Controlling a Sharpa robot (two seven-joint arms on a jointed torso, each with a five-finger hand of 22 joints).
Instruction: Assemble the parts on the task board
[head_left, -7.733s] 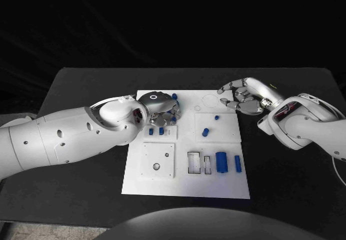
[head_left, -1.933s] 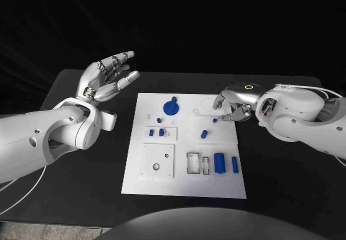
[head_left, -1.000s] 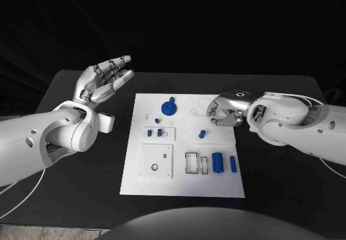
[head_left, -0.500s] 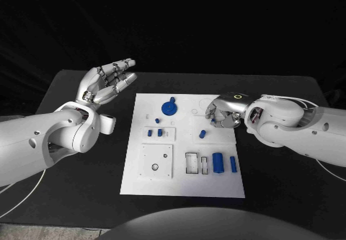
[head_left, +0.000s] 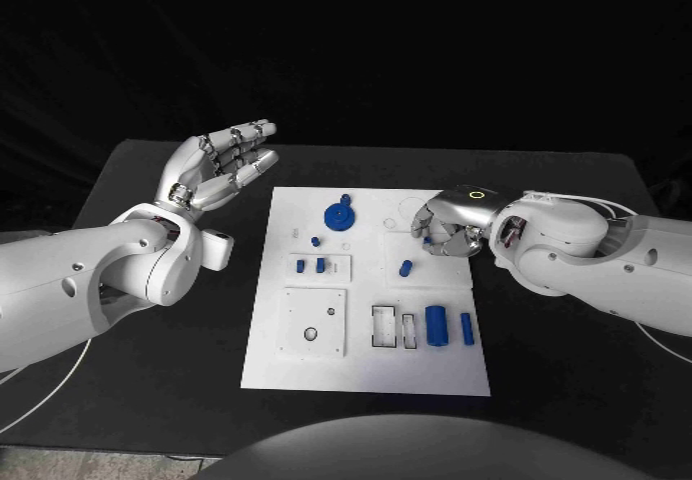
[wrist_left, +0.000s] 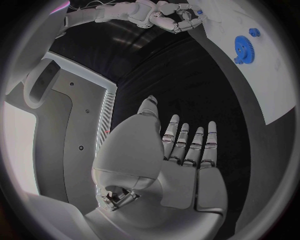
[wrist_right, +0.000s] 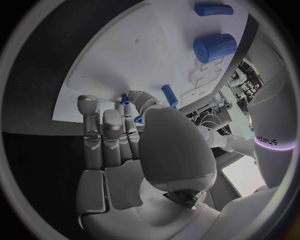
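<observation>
Head view: the left robot hand (head_left: 221, 161) is raised beside the board (head_left: 366, 372), fingers spread, holding nothing. The right robot hand (head_left: 447, 225) is lowered on the board's far right part, fingers curled; whether it grips a peg cannot be told. The board lies mid-tabletop (head_left: 577, 330) with a gear (head_left: 338, 216) and cylinders (head_left: 436, 325). Left wrist view: palm (wrist_left: 187, 165) flat, empty. Right wrist view: fingertips (wrist_right: 128, 102) touch a small peg (wrist_right: 125, 99).

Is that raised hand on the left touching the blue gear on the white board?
Apart. In the head view the left hand is lifted with fingers spread over the black table, beside the task board, with bare board between it and the blue gear.
</observation>
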